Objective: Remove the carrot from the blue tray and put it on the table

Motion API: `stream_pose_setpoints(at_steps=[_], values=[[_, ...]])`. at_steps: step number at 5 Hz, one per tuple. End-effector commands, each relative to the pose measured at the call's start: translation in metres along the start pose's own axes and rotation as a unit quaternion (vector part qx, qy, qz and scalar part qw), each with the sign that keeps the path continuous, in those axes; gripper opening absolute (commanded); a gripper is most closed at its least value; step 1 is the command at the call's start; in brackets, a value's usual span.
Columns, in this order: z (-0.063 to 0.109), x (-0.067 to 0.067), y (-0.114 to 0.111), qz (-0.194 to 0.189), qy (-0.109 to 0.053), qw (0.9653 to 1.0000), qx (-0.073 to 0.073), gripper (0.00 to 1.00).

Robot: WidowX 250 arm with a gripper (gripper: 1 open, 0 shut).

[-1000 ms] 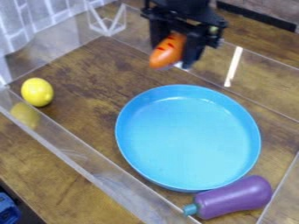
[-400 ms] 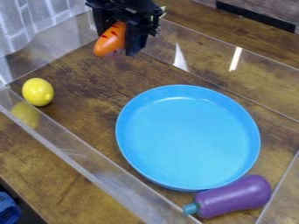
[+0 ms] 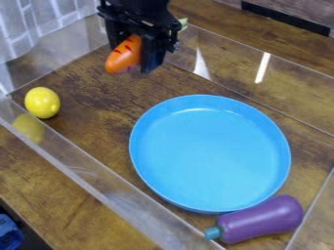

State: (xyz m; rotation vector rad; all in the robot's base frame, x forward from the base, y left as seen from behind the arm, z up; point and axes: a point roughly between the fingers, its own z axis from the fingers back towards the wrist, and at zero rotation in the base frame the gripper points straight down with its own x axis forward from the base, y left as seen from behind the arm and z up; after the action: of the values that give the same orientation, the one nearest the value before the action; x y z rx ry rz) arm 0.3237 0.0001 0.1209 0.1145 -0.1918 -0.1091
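— So, what's the bench (image 3: 78,98) like?
— Dark brown planks, clear acrylic walls (image 3: 78,161) around them. A blue tray (image 3: 209,151) lies on it.
— And the carrot (image 3: 121,56)?
— Clamped in the end effector (image 3: 136,51), up over the bench's far left, apart from the tray.

One fixed cam, high & angled down over table (image 3: 78,73), fairly close, blue tray (image 3: 209,151) centre-frame

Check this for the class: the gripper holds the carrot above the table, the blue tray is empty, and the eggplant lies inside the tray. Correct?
Not quite. In the camera view the eggplant lies outside the blue tray, beside its near rim. The gripper does hold the carrot.
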Motion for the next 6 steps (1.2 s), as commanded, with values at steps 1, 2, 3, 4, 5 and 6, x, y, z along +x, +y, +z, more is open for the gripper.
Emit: stream_pose_setpoints(at_steps=[1,2,3,4,5,6], values=[[0.019,0.007,-0.006,-0.014,-0.038,0.9992,0.001,0.0],[0.007,0.008,0.009,-0.004,-0.025,0.9996,0.01,0.0],[-0.005,0.008,0.024,0.008,-0.011,0.9997,0.02,0.0],[-0.016,0.009,0.038,0.019,0.004,0.9994,0.03,0.0],[-0.027,0.009,0.05,0.026,0.017,0.9988,0.038,0.0],[-0.036,0.007,0.06,0.03,0.026,0.9982,0.044,0.0]])
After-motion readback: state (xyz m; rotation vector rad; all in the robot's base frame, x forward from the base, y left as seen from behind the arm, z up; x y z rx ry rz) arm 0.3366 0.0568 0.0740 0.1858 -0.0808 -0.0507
